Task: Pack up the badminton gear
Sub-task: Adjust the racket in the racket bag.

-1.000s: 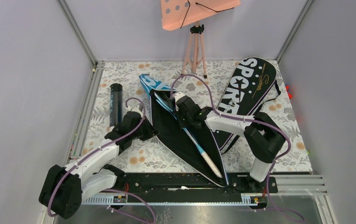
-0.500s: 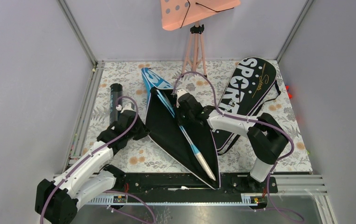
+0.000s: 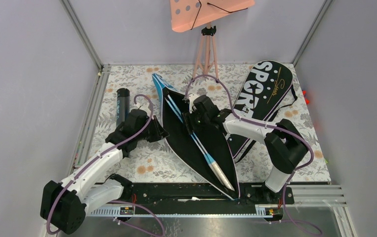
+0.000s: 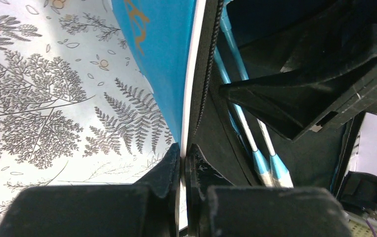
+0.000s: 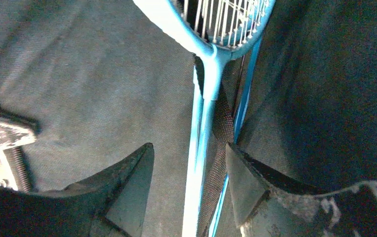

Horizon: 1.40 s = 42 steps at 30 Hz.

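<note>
The left claw (image 4: pixel 183 157) is pinched shut on the edge of the blue bag (image 4: pixel 159 54). The bag gapes open. The right claw (image 5: pixel 188 168) is open inside the bag. A light-blue racket (image 5: pixel 203 118) runs between its fingers. The black bag (image 3: pixel 263 91) lies off to the right claw's right. The black tube (image 3: pixel 122 106) lies near the left claw's left, on the tabletop (image 3: pixel 146 163).

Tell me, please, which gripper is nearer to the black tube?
Left. The left gripper, shut on the edge of the blue bag, is just right of the black tube; the right gripper is farther right, open astride a light-blue racket inside that bag.
</note>
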Tool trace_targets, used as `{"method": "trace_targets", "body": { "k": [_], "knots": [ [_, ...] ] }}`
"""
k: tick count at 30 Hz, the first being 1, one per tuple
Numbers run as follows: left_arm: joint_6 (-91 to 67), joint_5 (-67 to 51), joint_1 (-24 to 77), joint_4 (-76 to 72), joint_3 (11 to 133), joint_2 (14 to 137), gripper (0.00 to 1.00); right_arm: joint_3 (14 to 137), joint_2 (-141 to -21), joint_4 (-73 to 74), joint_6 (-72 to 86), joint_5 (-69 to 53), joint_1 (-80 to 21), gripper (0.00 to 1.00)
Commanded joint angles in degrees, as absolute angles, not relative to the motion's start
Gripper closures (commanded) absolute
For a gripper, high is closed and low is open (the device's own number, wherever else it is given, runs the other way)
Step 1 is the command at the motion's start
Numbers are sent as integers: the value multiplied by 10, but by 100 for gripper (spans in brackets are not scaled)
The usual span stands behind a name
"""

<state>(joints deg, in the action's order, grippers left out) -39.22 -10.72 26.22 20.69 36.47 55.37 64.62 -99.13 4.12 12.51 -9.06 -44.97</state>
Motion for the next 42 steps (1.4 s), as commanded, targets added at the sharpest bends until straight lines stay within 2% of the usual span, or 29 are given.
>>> {"method": "trace_targets", "body": {
  "k": [1, 6, 9, 15, 17, 18, 19, 22, 25, 28, 34, 39, 42],
  "knots": [
    [-369, -147, 259, 168, 398, 571, 100, 644, -935, 31, 103, -110, -446, 37],
    [-364, -151, 259, 173, 401, 569, 100, 628, -883, 9, 96, -146, -446, 35],
    [-365, -152, 259, 176, 402, 562, 100, 621, -862, -53, 104, -172, -446, 32],
    [-367, -161, 259, 177, 405, 555, 100, 683, -900, -81, 178, -209, -425, 34],
    [-367, -160, 259, 178, 406, 555, 100, 694, -918, -90, 202, -231, -420, 40],
    [-367, -161, 259, 177, 406, 555, 100, 695, -926, -94, 208, -239, -421, 50],
    [-367, -161, 259, 177, 406, 555, 100, 697, -934, -94, 211, -247, -420, 56],
    [-366, -161, 259, 178, 406, 555, 100, 696, -951, -84, 221, -245, -421, 63],
    [-366, -159, 258, 179, 404, 555, 100, 686, -960, -66, 216, -224, -422, 69],
    [-366, -157, 259, 179, 404, 558, 100, 675, -961, -45, 201, -199, -432, 71],
    [-365, -155, 259, 184, 407, 560, 100, 679, -982, 12, 190, -58, -449, 75],
    [-364, -152, 259, 189, 407, 559, 100, 694, -1013, 50, 189, -9, -450, 77],
    [-363, -147, 259, 192, 407, 560, 100, 699, -1024, 71, 191, 68, -452, 78]
  ]
}}
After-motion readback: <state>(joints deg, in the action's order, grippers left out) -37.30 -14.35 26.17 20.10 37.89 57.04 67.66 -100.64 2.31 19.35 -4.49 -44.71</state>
